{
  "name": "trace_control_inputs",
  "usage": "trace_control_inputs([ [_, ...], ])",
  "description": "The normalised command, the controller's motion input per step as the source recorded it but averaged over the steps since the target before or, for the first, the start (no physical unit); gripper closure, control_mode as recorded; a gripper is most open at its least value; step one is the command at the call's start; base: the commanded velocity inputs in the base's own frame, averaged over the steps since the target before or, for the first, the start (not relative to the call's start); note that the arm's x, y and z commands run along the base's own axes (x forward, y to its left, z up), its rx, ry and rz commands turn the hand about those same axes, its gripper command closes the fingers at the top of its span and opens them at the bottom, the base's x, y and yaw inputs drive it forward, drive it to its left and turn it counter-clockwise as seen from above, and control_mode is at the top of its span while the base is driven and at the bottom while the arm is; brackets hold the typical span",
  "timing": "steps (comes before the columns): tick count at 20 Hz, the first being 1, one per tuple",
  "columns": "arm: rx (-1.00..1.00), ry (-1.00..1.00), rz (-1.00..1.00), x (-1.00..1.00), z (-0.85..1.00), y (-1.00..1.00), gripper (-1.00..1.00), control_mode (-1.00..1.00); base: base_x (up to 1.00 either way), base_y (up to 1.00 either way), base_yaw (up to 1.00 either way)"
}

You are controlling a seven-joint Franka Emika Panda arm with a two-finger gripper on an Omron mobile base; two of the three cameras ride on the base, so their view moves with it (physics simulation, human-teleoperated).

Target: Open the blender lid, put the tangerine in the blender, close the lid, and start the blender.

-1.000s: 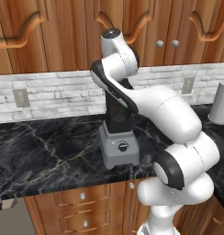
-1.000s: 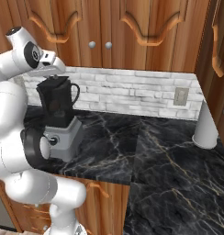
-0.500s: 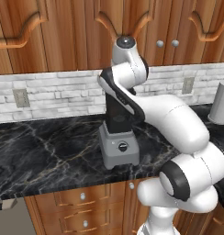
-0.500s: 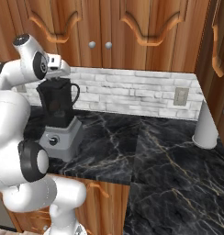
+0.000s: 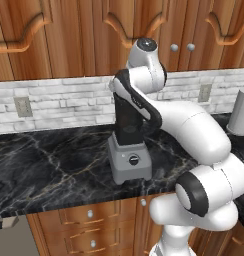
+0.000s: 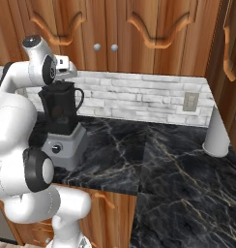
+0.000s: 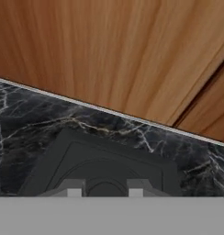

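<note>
The blender (image 5: 130, 162) stands on the black marble counter, with a grey base, a round knob (image 5: 134, 160) and a tall dark jar (image 6: 59, 109). My arm arches over it, and my gripper (image 6: 61, 81) hangs right at the jar's top. In the hand view the flat square blender lid (image 7: 109, 160) lies directly under the gripper (image 7: 104, 189). The fingertips (image 7: 73, 189) are open on either side of a small round hump at the lid's middle. I cannot tell whether the lid rests on the jar or hangs just above it. The tangerine is out of view.
A grey cylinder (image 6: 217, 133) stands at the counter's far right by the wall. Wooden upper cabinets (image 6: 139, 34) hang close above the arm. Behind the blender runs a white tiled backsplash with outlets (image 5: 22, 106). Open counter (image 6: 163, 160) lies right of the blender.
The arm's upper joints have swung to the right over the blender. The hand has shifted slightly right and stays at the jar's top, open.
</note>
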Motion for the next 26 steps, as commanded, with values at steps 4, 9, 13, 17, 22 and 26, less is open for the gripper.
trace_control_inputs([
  [4, 0.0, 0.0, 0.06, 0.0, -0.26, -0.1, 1.0, -1.0, 0.0, 0.0, 0.0],
  [9, -0.02, -0.03, 0.0, 0.0, -0.42, 0.0, 1.0, -1.0, 0.0, 0.0, 0.0],
  [13, -0.04, 0.0, -0.02, 0.08, -0.28, 0.0, 1.0, -1.0, 0.0, 0.0, 0.0],
  [17, -0.01, 0.0, -0.13, 0.0, -0.21, 0.05, 1.0, -1.0, 0.0, 0.0, 0.0],
  [22, 0.0, 0.0, -0.1, 0.08, -0.14, 0.0, 1.0, -1.0, 0.0, 0.0, 0.0],
  [26, 0.0, 0.0, -0.03, 0.11, -0.16, 0.0, -1.0, -1.0, 0.0, 0.0, 0.0],
])
